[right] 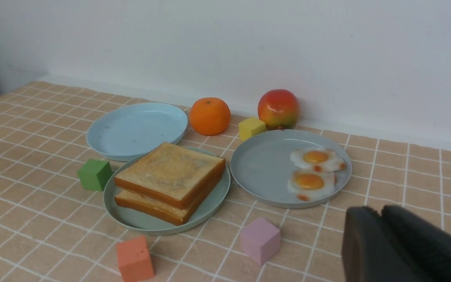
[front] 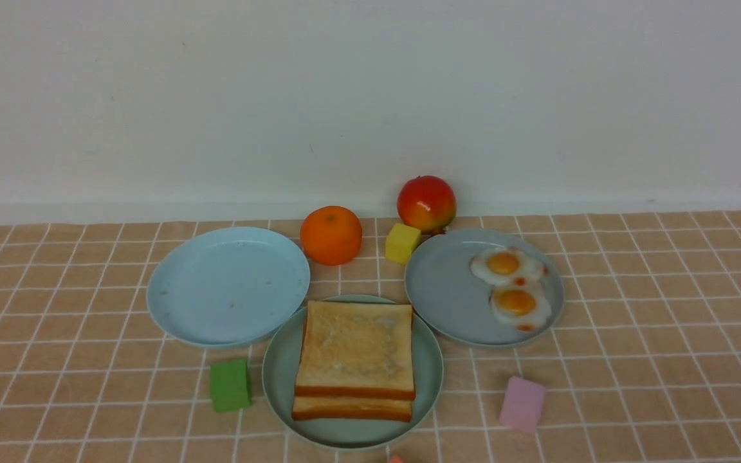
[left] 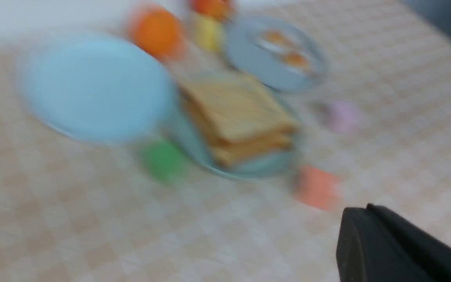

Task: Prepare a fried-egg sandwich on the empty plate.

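**Sandwich stacked on the mint plate, both grippers well clear**

Front view: 2 thick golden toast slices, the sandwich (front: 354,350), lie stacked on the round mint-green plastic plate (front: 277,379), no arm in sight; 2 glossy fried eggs (front: 512,286) sit on the grey-blue plate (front: 438,289) at 2 o'clock.
Left wrist view, blurred: the left gripper (left: 366,219) has its fingers pressed together, the sandwich well apart, roughly 10 o'clock.
Right wrist view: whether the right gripper (right: 380,215) is spread is unclear; the sandwich lies near 9 o'clock, any egg inside hidden.
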You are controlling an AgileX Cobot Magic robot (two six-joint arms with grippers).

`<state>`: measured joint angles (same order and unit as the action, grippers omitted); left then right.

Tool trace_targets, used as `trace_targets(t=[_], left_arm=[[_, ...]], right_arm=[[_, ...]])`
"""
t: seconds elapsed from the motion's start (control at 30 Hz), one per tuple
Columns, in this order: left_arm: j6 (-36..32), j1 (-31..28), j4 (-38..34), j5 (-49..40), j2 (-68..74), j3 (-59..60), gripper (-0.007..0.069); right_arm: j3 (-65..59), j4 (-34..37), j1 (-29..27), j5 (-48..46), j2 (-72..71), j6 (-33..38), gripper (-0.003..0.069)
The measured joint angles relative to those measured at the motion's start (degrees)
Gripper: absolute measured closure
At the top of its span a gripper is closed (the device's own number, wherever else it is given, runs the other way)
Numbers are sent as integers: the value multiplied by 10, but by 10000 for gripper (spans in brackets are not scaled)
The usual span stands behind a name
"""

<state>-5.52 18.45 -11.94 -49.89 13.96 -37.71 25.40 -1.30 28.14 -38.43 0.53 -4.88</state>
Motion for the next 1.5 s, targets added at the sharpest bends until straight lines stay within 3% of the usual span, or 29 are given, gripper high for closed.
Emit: trace_targets(t=[0.27,0.37,0.47,0.63,0.73,1.5], left_arm=[[-42,-85,26,142,-119,128,638],[0,-149,31,209,-146,211,638],[55,-179,62,239,-146,280,638],[138,-183,119,246,-146,379,638],[153,-183,129,258,-146,390,637],[160,-183,141,274,-146,393,624]], right_arm=[[0,0,0,0,0,0,572],[0,0,0,0,0,0,567],[0,0,0,0,0,0,564],[0,0,0,0,0,0,561],[0,-1,0,1,0,0,557],[0,-2,0,1,0,0,529]])
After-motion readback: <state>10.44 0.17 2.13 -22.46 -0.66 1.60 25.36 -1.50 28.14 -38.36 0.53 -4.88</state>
